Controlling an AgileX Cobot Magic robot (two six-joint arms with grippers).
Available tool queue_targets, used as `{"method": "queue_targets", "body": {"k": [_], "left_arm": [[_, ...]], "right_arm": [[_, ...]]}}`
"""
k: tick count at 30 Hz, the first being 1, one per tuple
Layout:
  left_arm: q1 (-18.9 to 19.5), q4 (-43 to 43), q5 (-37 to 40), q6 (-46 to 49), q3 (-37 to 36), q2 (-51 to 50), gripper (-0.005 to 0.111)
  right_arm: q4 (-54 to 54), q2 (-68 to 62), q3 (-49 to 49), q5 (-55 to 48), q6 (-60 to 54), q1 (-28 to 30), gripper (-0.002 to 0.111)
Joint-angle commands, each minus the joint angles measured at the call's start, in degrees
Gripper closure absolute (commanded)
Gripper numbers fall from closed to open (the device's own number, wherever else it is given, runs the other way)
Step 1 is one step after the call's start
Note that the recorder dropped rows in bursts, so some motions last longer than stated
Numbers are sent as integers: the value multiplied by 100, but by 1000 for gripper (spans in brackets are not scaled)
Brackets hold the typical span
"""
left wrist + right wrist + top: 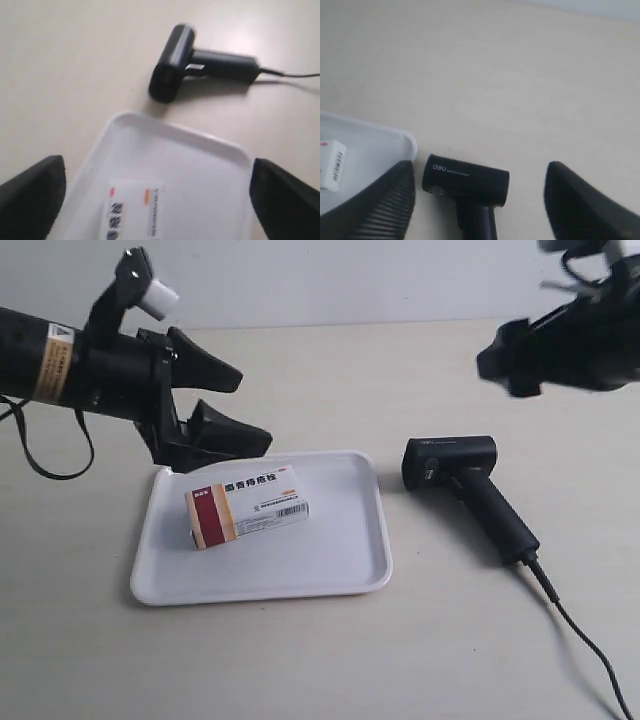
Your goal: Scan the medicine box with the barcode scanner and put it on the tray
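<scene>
The medicine box (245, 508), white with a dark red and tan end, lies flat on the white tray (340, 540). My left gripper (252, 408) hovers open over the tray's far corner at the exterior view's left. In the left wrist view its fingers (35, 195) stand wide apart with the box (132, 210) and tray (190, 135) below them. The black barcode scanner (470, 480) lies on the table beside the tray. My right gripper (510, 365) hangs open above it, holding nothing. The right wrist view shows the scanner (467, 180) between the spread fingers (585, 205).
The scanner's black cable (580, 635) trails to the near right corner of the beige table. The scanner (200, 65) lies close to the tray's edge. In the right wrist view the tray's corner (380, 145) and the box (331, 165) show beside the scanner.
</scene>
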State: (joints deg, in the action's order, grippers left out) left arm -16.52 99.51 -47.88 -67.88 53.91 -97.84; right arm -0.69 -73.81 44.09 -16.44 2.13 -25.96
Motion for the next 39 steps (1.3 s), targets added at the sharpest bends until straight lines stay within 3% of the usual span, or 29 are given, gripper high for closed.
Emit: {"method": "queue_targets", "body": {"k": [1,5,7,12,20,27,30,32,34,39], "left_arm": [[3,43,-639,-192,-325,871,48],[3,43,-451,-332,-703,1594,105],[3,43,-98,-524,-970,1972,105],[3,-279,701,-788,-1913,2962,104],[3,-1769,2240,-730,-3626,4968,104],[3,-1720,2508,-730,-4456,6610,104],[3,-1078,2960,-592,-4462,6957,104],[171,-1399,3756,-606,-4619,7338,104],[731,-1680,4289,-617,-4977,8192,104],[1273,-1669,4422,-628,-5336,9026,104]], "right_arm": [[-87,1375,-81,-326,0,0,68],[-241,2418,-531,-156,0,0,97],[-360,2946,-964,204,0,0,108],[-361,4061,-2075,821,0,0,108],[-361,4864,-2449,252,0,0,108],[-361,4938,-2449,240,0,0,108],[-361,4938,-2449,240,0,0,108],[-361,4938,-2449,240,0,0,108],[-361,4938,-2449,240,0,0,108],[-361,4938,-2449,240,0,0,108]]}}
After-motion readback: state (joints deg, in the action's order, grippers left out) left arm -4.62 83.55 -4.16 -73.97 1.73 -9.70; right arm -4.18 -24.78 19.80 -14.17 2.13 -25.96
